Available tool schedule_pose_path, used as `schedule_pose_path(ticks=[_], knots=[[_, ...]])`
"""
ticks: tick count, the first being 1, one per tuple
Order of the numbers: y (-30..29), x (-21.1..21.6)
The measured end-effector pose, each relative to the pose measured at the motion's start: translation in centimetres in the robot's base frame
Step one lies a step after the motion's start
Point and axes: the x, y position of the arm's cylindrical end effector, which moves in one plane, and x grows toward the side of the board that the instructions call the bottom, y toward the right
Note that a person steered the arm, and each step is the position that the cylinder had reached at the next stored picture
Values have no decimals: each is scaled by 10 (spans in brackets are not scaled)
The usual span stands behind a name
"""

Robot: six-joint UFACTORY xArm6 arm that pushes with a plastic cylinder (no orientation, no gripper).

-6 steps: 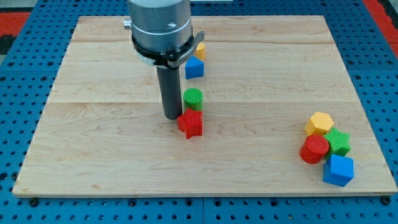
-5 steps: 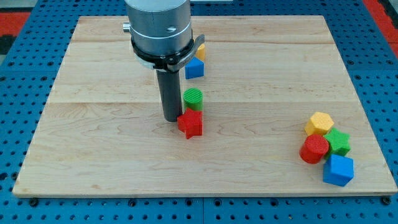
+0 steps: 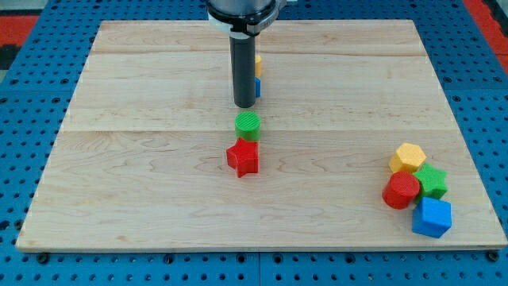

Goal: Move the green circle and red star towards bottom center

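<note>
The green circle (image 3: 248, 125) lies near the board's middle, with the red star (image 3: 244, 157) touching it just below. My tip (image 3: 244, 105) stands just above the green circle toward the view's top, a small gap between them. The rod hides most of a blue block (image 3: 257, 86) and a yellow block (image 3: 257, 63) behind it.
A cluster sits at the view's lower right: a yellow block (image 3: 408, 157), a green block (image 3: 432, 180), a red block (image 3: 401, 191) and a blue cube (image 3: 432, 217). The wooden board (image 3: 119, 183) lies on a blue pegboard.
My tip has moved from the left side of the red star and green circle up and to the right, now above the green circle. The blocks have not moved.
</note>
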Motion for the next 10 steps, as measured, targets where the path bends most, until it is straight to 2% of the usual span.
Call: schedule_pose_path(ticks=[9,10], knots=[[-8,83],[13,83]])
